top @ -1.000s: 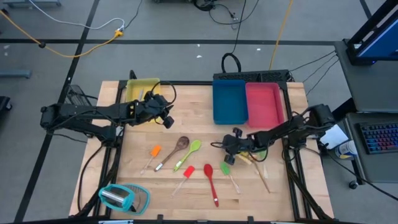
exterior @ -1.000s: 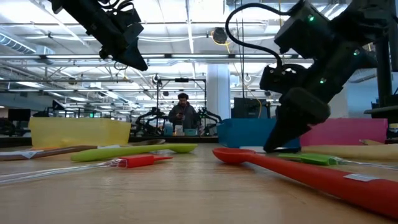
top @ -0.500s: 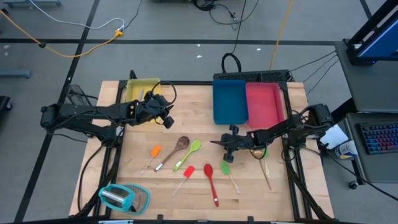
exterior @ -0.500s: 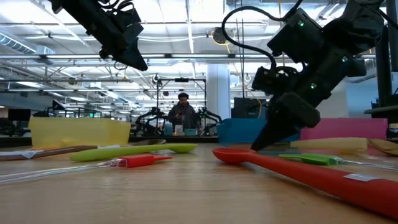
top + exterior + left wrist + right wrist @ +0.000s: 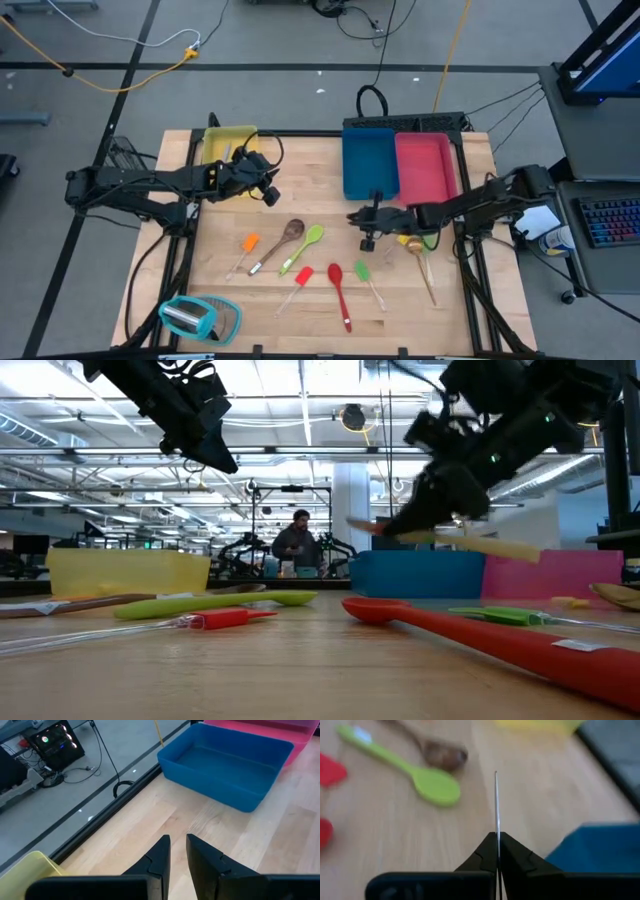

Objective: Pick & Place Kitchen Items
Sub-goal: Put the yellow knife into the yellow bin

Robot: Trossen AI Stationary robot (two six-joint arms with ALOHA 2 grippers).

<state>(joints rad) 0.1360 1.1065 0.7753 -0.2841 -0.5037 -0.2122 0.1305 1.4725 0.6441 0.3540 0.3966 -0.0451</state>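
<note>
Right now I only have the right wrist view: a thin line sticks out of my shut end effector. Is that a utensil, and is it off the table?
Observer: Yes. In the low view the right end effector grips a pale slim utensil, held clear above the table.
Operator: Where am I relative to the trays?
Observer: From above, you are just short of the blue tray, at its near edge and not over it.
Operator: Is the left arm in my way?
Observer: No. The left end effector hangs beside the yellow tray, holding nothing, well away from you.
</note>
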